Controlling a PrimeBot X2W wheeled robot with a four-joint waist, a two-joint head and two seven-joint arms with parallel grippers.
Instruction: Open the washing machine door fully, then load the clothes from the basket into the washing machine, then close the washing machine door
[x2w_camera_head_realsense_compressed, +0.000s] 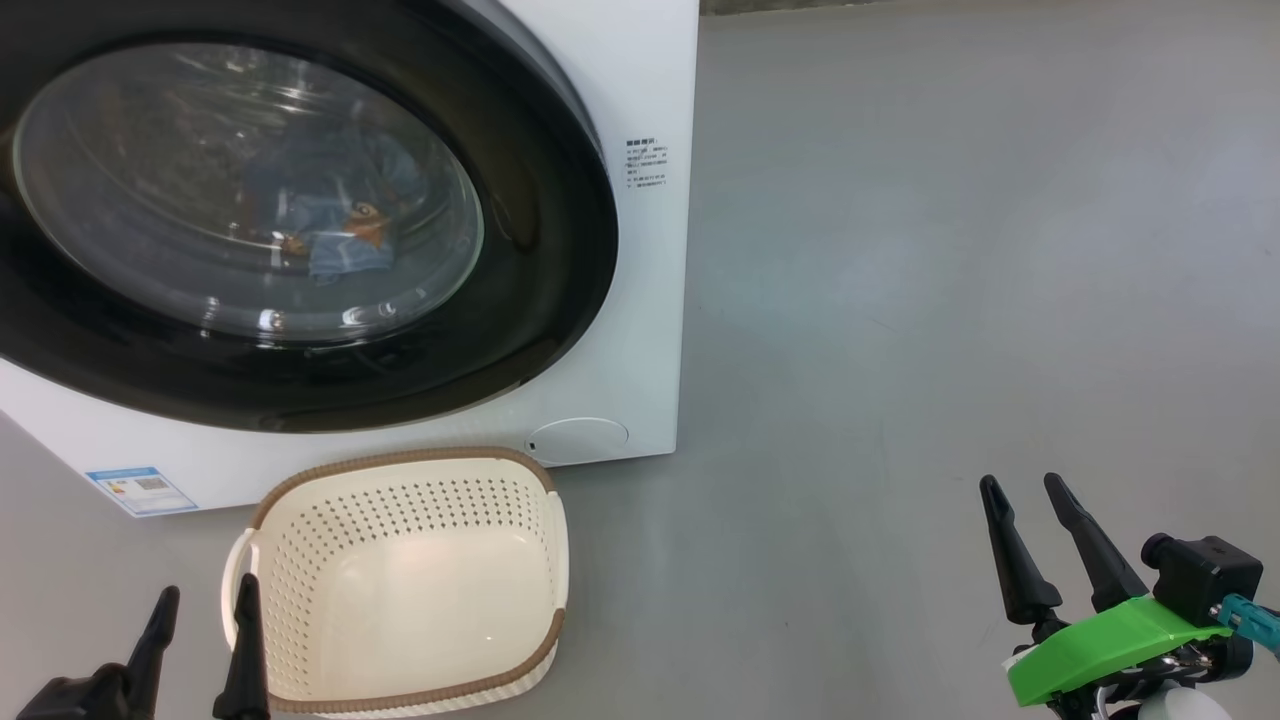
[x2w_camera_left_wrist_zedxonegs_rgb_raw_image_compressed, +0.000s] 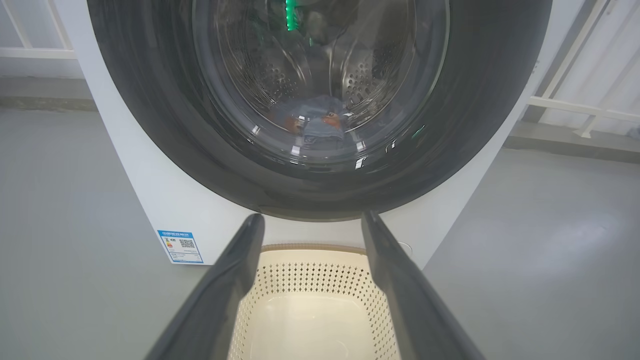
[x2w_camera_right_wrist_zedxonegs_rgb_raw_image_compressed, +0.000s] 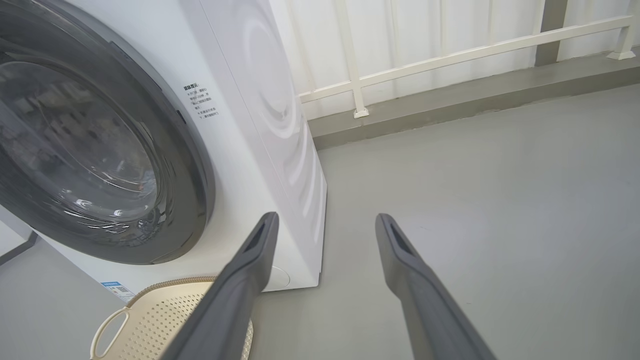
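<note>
On floor (x2w_camera_head_realsense_compressed: 950, 250) by washing machine (x2w_camera_head_realsense_compressed: 655, 90), cream basket (x2w_camera_head_realsense_compressed: 400, 462), door (x2w_camera_head_realsense_compressed: 560, 300) shut, bear-print clothes (x2w_camera_head_realsense_compressed: 345, 225) behind glass, L gripper (x2w_camera_head_realsense_compressed: 210, 585) & R gripper (x2w_camera_head_realsense_compressed: 1020, 480) both wide, unladen.

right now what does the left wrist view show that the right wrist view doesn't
Left wrist view: blue printed clothes lying in the drum behind the door glass, and the open left gripper. Right wrist view: the side panel of the washing machine, a basket handle and the open right gripper. Shared: the shut door, the basket, the blue label and a white railing.
</note>
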